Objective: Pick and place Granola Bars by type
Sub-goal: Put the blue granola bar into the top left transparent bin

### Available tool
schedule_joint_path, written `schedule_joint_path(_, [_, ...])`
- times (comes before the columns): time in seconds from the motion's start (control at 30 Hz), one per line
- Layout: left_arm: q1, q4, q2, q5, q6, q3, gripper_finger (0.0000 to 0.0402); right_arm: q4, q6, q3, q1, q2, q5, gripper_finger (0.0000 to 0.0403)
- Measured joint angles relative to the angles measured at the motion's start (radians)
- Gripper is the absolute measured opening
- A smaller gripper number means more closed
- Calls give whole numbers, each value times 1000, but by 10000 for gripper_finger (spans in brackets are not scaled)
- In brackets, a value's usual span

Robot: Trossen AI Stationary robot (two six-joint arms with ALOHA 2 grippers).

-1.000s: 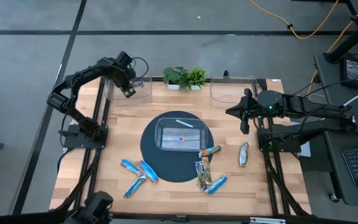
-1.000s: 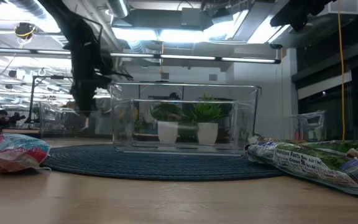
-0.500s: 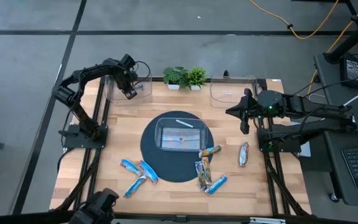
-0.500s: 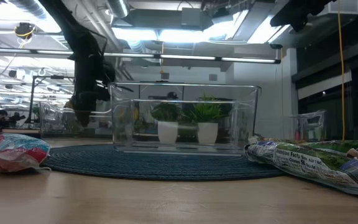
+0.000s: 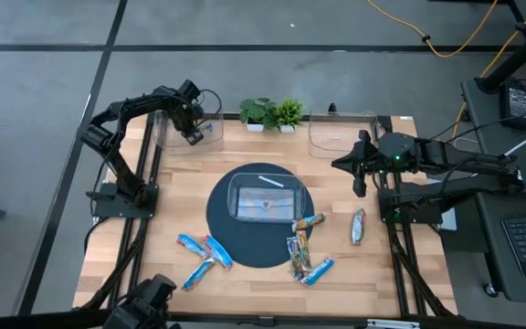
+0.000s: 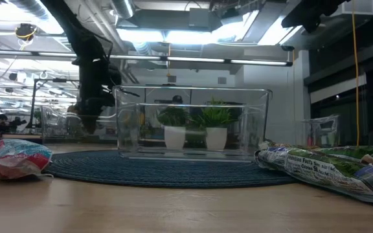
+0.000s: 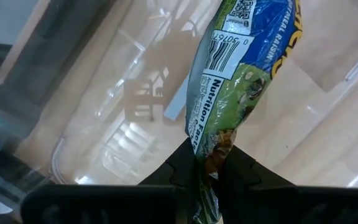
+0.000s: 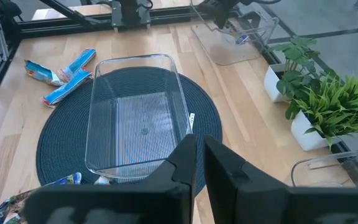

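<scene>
My left gripper (image 5: 194, 134) hovers over the clear bin (image 5: 210, 142) at the table's far left corner, shut on a blue and green granola bar (image 7: 244, 68). My right gripper (image 8: 199, 155) waits shut above the table's right side (image 5: 359, 180). Other bars lie flat on the table: three blue ones (image 5: 205, 256) near left, three orange-brown ones (image 5: 301, 239) at the mat's near right edge, a blue one (image 5: 318, 270) and a grey one (image 5: 358, 227). My left gripper pinches the blue bar between its two fingers at one crimped end (image 7: 211, 155). The bar is lifted clear and reaches away from the fingertips (image 7: 244, 171) over the bin's floor. How far back it sits between the fingers does not show.
A clear bin (image 5: 265, 198) stands on a round dark mat (image 5: 222, 224) at the table's middle. Another clear bin (image 5: 341, 135) sits at the far right, and two potted plants (image 5: 272, 113) stand at the far edge. Bare wood lies between the mat and the far bins.
My left gripper has carried the bar a little toward the far right and lowered over the far-left bin. It has stayed shut on the bar. The right arm has kept still.
</scene>
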Motion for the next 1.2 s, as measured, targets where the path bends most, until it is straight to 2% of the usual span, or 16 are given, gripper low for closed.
schedule_joint_path(0.3, [0, 30, 0, 2, -19, 0, 37, 0, -1, 0, 0, 0, 0, 32])
schedule_joint_path(0.87, [0, 35, 0, 12, -25, 0, 84, 0, -4, 0, 0, 0, 0, 32])
schedule_joint_path(1.2, [-1, -7, -28, 11, -15, 7, 89, 0, -4, 0, 0, 0, 0, 32])
